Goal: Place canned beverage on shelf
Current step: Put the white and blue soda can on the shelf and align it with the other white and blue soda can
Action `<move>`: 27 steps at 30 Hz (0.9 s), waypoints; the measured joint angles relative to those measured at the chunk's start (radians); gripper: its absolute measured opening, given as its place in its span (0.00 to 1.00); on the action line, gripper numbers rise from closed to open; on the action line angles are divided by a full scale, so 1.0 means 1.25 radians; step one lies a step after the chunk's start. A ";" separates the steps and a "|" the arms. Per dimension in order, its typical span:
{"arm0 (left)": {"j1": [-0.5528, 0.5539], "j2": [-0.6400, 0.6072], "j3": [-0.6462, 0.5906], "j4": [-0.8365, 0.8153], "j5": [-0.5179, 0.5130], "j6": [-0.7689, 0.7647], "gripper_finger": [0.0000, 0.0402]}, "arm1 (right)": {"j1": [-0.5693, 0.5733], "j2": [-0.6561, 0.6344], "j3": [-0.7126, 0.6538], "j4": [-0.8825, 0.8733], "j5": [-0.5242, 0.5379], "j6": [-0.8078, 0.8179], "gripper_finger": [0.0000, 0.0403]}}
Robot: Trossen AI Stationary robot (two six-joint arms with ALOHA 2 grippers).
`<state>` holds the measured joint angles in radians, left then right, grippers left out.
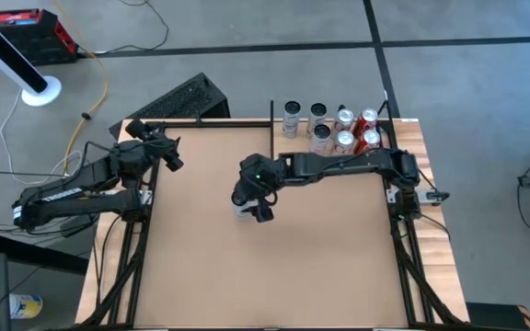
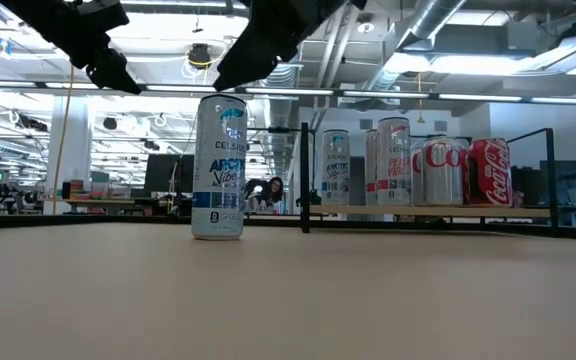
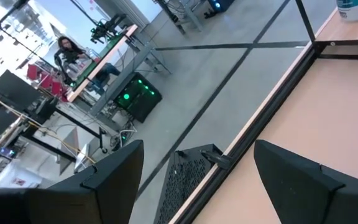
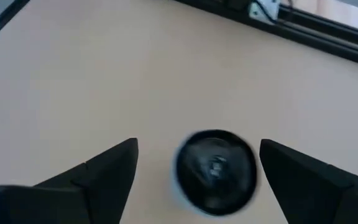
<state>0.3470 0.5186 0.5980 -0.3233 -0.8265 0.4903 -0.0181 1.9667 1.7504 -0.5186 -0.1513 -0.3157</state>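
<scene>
A tall white slim can [image 2: 218, 168] stands upright on its base on the brown tabletop, near the middle; in the high view [image 1: 244, 208] my right arm partly covers it. My right gripper [image 4: 197, 168] hangs open just above it, pointing down, with the can's dark top [image 4: 216, 171] between the two fingers and clear of both. It also shows in the high view [image 1: 259, 199]. The pale wood shelf [image 1: 410, 138] with black uprights stands at the far right and holds several cans [image 2: 408, 160]. My left gripper [image 3: 197, 186] is open and empty at the table's far left corner [image 1: 168, 152].
The shelf's cans are silver, white and red and stand in two rows [image 1: 329, 124]. A black upright [image 2: 305, 175] marks the shelf's left end. A black keyboard-like object [image 1: 184, 99] lies on the floor beyond the far edge. The tabletop [image 1: 274, 267] stretches toward the near edge.
</scene>
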 joint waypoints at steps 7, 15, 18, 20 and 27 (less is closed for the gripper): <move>0.000 0.000 0.000 0.000 0.000 -0.001 0.72 | -0.033 0.000 -0.003 0.002 -0.001 0.020 0.89; 0.000 0.000 0.000 0.000 0.000 -0.001 0.72 | -0.035 0.002 -0.004 -0.005 -0.005 0.030 0.89; 0.000 0.000 0.000 0.000 0.000 -0.001 0.72 | -0.035 0.016 -0.004 -0.005 -0.010 0.030 0.89; 0.000 0.000 0.000 -0.001 -0.001 -0.001 0.72 | -0.036 0.018 -0.006 -0.012 -0.010 0.029 0.89; 0.000 0.000 0.000 -0.001 -0.003 -0.001 0.72 | -0.032 0.043 -0.006 -0.008 -0.015 0.027 0.89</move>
<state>0.3470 0.5189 0.5983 -0.3241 -0.8300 0.4885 -0.0580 2.0203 1.7435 -0.5281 -0.1703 -0.2817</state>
